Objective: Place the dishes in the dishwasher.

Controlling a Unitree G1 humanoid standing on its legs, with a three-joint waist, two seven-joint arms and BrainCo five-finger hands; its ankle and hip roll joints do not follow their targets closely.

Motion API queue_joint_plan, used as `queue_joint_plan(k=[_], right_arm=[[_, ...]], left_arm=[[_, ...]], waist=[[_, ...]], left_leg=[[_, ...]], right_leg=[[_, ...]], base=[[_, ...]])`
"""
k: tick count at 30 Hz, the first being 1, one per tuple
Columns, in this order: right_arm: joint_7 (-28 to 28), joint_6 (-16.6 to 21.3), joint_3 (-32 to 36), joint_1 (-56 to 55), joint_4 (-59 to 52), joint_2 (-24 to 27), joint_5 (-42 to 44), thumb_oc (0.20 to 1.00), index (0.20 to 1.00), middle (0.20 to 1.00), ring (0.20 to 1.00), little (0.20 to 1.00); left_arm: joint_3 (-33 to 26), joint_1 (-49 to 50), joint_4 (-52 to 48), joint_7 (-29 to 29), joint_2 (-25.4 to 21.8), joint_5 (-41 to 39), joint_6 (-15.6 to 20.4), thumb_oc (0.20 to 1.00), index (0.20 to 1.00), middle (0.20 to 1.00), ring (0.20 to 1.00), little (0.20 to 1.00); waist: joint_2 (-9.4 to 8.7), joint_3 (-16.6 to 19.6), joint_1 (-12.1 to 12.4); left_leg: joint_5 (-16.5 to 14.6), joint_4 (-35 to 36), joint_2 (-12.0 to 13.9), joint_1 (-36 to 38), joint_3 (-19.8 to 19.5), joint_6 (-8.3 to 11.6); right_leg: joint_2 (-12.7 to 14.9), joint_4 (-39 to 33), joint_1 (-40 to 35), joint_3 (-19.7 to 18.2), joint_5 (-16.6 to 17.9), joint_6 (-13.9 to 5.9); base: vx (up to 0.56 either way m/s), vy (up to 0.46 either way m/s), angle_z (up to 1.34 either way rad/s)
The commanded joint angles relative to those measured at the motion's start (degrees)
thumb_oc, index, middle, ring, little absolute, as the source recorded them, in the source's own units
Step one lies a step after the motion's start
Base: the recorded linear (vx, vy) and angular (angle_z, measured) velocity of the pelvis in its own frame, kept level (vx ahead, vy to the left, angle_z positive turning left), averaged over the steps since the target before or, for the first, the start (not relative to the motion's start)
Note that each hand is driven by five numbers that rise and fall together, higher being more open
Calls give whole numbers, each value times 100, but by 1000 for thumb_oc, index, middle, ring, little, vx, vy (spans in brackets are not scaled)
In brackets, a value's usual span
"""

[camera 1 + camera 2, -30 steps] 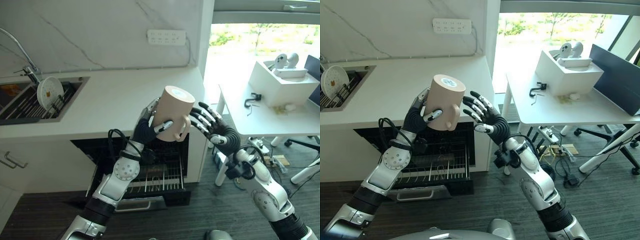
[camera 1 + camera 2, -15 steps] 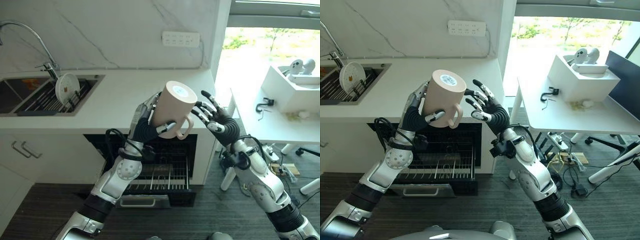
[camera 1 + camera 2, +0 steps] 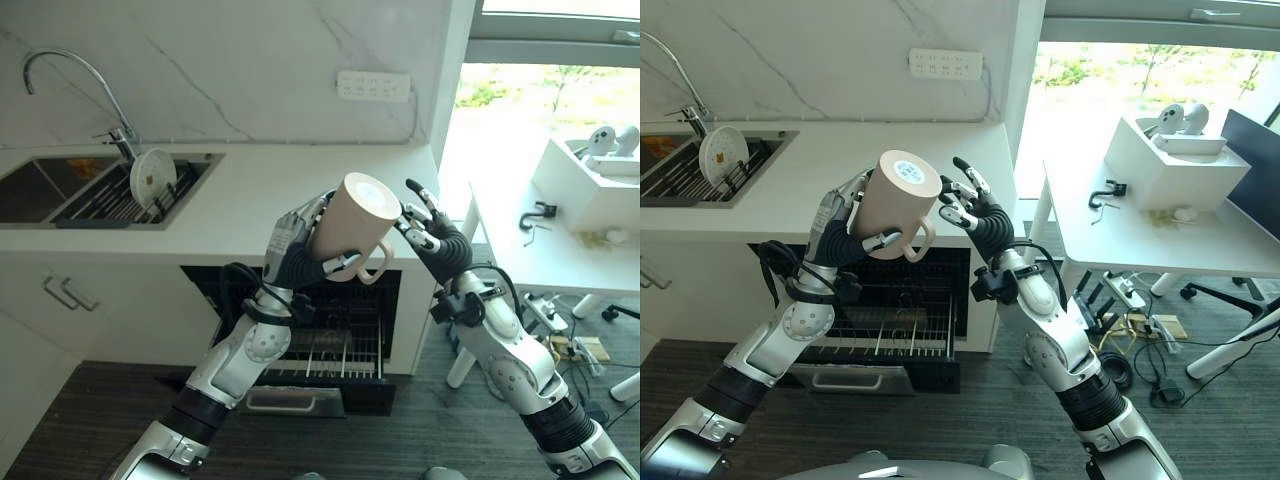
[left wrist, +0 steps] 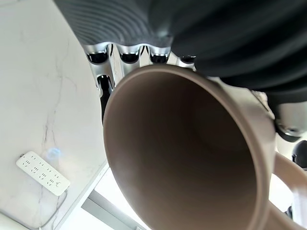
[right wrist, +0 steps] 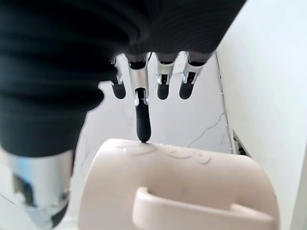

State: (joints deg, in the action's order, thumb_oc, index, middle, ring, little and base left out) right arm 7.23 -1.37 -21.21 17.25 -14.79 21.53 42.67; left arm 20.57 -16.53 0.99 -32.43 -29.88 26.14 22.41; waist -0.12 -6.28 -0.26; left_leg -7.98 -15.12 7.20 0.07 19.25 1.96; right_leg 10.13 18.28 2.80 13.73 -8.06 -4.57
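Note:
A beige mug (image 3: 355, 227) is held upside down in the air above the open dishwasher (image 3: 330, 345), its base up and its handle toward me. My left hand (image 3: 290, 248) is shut on the mug, fingers curled round its side; the left wrist view looks into the mug's mouth (image 4: 182, 158). My right hand (image 3: 432, 238) is open just right of the mug, its straight fingers reaching the mug's far side (image 5: 177, 187). A white plate (image 3: 152, 178) stands on edge in the sink rack (image 3: 110, 200).
The dishwasher's lower rack (image 3: 885, 340) is pulled out under the white counter (image 3: 230, 195). A tap (image 3: 70, 70) arches over the sink. A white desk (image 3: 1140, 225) with a box and a hook stands to the right.
The camera has shifted, showing more of the sink. My right hand has closed in on the mug, which my left hand still holds, tilted a little further.

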Motion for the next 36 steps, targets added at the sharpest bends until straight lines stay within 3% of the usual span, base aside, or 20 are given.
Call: queue_joint_plan(k=[1,18,22,26,36], right_arm=[[67,43,123,453,-214,-276,-97,1000,1000,1000,1000,1000],[70,30,465,392,278,-162,21,1000,1000,1000,1000,1000],[-638,-48,421,424,318,-221,947,1000,1000,1000,1000,1000],[-988,-91,250,426,90,-232,1041,1000,1000,1000,1000,1000],[-1070,-232,-24,423,-344,-226,994,1000,1000,1000,1000,1000]], left_arm=[[169,-370,-7,-224,-126,150,274,200,200,200,200,200],[-8,-319,-13,-193,-183,161,255,200,200,200,200,200],[-43,-285,-102,-53,-205,168,263,200,200,200,200,200],[21,-341,-19,34,-209,170,253,200,200,200,200,200],[123,-394,121,-60,-227,506,253,200,200,200,200,200]], waist=[[-146,149,36],[-160,165,107],[-169,169,148],[-193,163,162],[-200,159,124]], left_leg=[[-358,-207,17,-29,-651,194],[-351,-207,-1,-69,-741,193],[-341,-207,0,-94,-762,195],[-334,-207,2,-107,-775,195],[-323,-207,15,-147,-752,198]], right_leg=[[226,-109,-203,-43,106,-468],[256,-109,-225,46,96,-482],[269,-109,-216,69,91,-491],[264,-109,-219,88,87,-492],[247,-109,-157,36,93,-497]], base=[[20,15,3],[0,3,4],[-2,-4,1],[0,-27,8],[0,0,0]])
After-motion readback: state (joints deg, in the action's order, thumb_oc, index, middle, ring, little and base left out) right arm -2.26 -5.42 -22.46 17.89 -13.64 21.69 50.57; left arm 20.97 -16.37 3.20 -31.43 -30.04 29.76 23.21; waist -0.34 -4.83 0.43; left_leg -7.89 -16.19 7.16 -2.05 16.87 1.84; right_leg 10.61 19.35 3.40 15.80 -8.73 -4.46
